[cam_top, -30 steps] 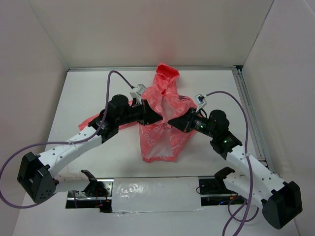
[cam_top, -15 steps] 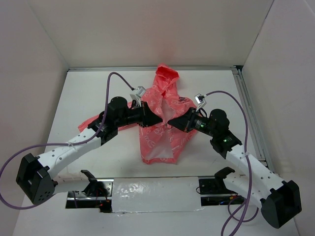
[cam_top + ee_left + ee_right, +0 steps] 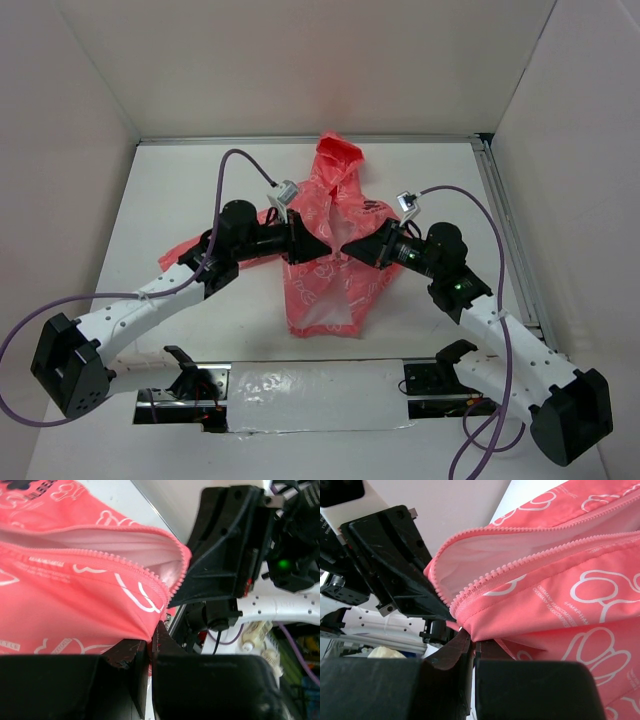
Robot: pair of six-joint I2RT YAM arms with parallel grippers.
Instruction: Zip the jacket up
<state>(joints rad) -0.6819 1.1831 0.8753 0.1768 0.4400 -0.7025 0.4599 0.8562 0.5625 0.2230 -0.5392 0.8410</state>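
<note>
The jacket point(image 3: 325, 290) lies in the middle of the white surface point(image 3: 180, 190), hood point(image 3: 337, 152) toward the top of the overhead frame and hem toward the bottom. Both arms converge on its front at about chest height. The left arm point(image 3: 150, 300) stretches in from the lower left and the right arm point(image 3: 490, 320) from the lower right, forearms raised and nearly level, so the two tips face each other just beside the opening. The left end effector point(image 3: 312, 243) is pressed together on a fold of pink fabric directly under the zipper teeth point(image 3: 125, 562). The right end effector point(image 3: 352, 247) likewise has its fingers closed on fabric at the edge of its own panel. Between them the front gapes, and the white lining point(image 3: 115, 542) shows inside the two rows of teeth. This opposed hold probably serves to tension and align the two zipper edges (the slider itself cannot be made out with certainty in either wrist view), so the zipping itself looks not yet begun.
</note>
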